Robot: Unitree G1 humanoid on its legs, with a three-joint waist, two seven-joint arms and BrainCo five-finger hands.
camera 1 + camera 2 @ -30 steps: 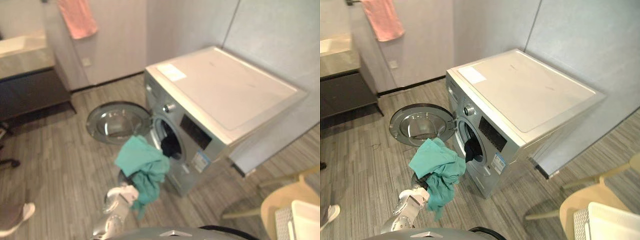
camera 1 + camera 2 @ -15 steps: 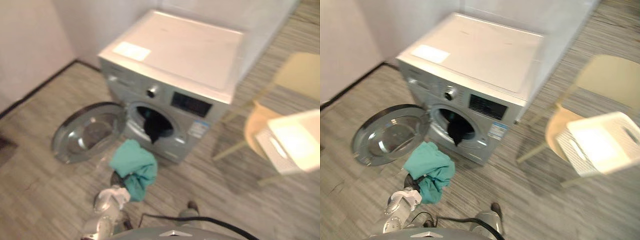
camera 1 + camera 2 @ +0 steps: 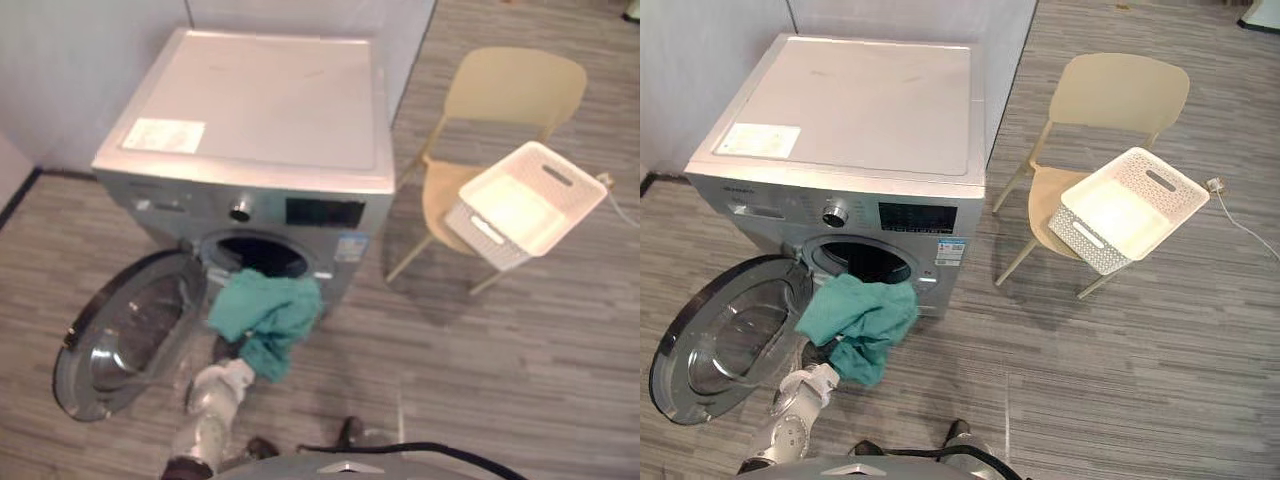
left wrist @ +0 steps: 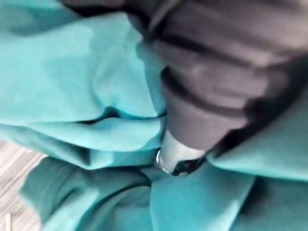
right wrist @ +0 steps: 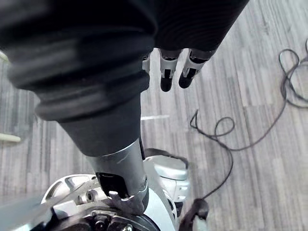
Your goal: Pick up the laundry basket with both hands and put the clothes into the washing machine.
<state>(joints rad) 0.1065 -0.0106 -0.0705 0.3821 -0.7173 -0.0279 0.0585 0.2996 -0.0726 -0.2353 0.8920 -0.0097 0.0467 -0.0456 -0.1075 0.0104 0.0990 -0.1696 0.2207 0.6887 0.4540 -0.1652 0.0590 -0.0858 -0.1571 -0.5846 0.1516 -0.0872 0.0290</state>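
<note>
My left hand (image 3: 821,354) is shut on a bunched teal cloth (image 3: 856,312) and holds it up right in front of the washing machine's round drum opening (image 3: 864,262). In the left wrist view the teal cloth (image 4: 77,82) wraps round the hand's dark cover (image 4: 216,77), and one dark-tipped finger (image 4: 175,161) presses into the folds. Something dark lies inside the drum. The white laundry basket (image 3: 1125,208) sits tilted on a beige chair (image 3: 1122,95) to the right of the machine. My right hand (image 5: 166,77) hangs over the wood floor with straight fingers and holds nothing.
The silver washing machine (image 3: 855,110) stands against the wall. Its round glass door (image 3: 725,335) is swung wide open to the left, low over the floor. A white cable with a plug (image 3: 1238,213) lies on the floor beyond the chair.
The camera has swung round to face the machine's front, bringing chair and basket fully into view. The teal cloth in my left hand is now nearer the drum opening.
</note>
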